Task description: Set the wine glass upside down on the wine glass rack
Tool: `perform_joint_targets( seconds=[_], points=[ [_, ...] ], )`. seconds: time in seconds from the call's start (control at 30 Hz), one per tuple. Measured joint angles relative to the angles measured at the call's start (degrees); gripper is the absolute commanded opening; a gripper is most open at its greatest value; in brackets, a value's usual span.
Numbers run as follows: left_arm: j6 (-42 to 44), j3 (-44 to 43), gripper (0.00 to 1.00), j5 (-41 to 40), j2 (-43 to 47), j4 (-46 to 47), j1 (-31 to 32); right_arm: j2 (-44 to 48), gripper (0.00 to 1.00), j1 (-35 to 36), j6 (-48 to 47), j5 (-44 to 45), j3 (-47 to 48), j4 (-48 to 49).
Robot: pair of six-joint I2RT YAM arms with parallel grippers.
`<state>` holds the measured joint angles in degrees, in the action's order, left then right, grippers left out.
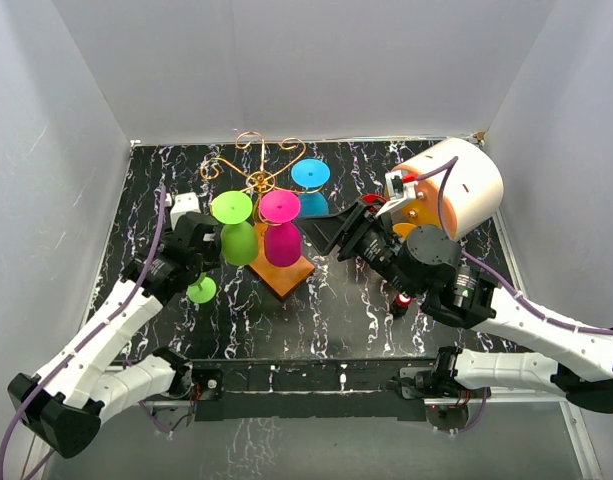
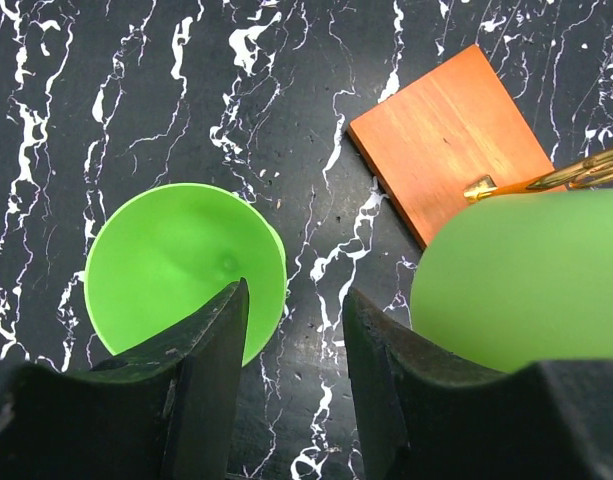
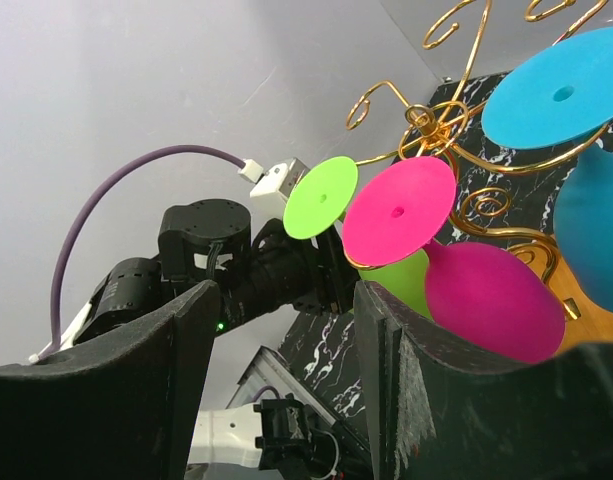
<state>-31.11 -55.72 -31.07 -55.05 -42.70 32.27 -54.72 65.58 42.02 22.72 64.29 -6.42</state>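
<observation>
My left gripper (image 2: pixel 296 300), apart and empty, is hovering over the unhung green wine glass (image 2: pixel 181 270); centring before closing looks wise.

Top camera, above and behind the arms (image 1: pixel 106 340), looks down over the whole black marbled surface (image 1: pixel 336 310). Left wrist camera points straight down at close range, framed by the left tool (image 2: pixel 296 300). Right wrist camera sits high, looking across and down past the right tool (image 3: pixel 286 290) — all three views share the wine glass rack (image 1: pixel 259 182), the left wrist catching most of its base and part of its gold stem.
</observation>
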Motion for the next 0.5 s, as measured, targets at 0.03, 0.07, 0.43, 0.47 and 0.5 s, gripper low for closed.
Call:
perform_joint_targets(
  seconds=[0.03,0.07,0.43,0.47,0.5],
  points=[
    [0.3,0.2,0.41,0.3,0.0,0.2,-0.5,0.1,0.54,0.0,0.0,0.1,0.0,0.0],
    [0.5,0.4,0.39,0.6,0.0,0.4,-1.0,0.2,0.54,0.0,0.0,0.1,0.0,0.0],
    [0.8,5.0,0.23,3.7,-1.4,1.5,-3.6,0.3,0.54,0.0,0.0,0.7,0.0,0.0],
    [0.7,5.3,0.21,3.8,-1.5,1.5,-3.7,0.3,0.54,0.0,0.0,0.8,0.0,0.0],
    [0.7,5.5,0.19,3.9,-1.6,1.5,-3.7,0.4,0.54,0.0,0.0,0.8,0.0,0.0]
  ],
)
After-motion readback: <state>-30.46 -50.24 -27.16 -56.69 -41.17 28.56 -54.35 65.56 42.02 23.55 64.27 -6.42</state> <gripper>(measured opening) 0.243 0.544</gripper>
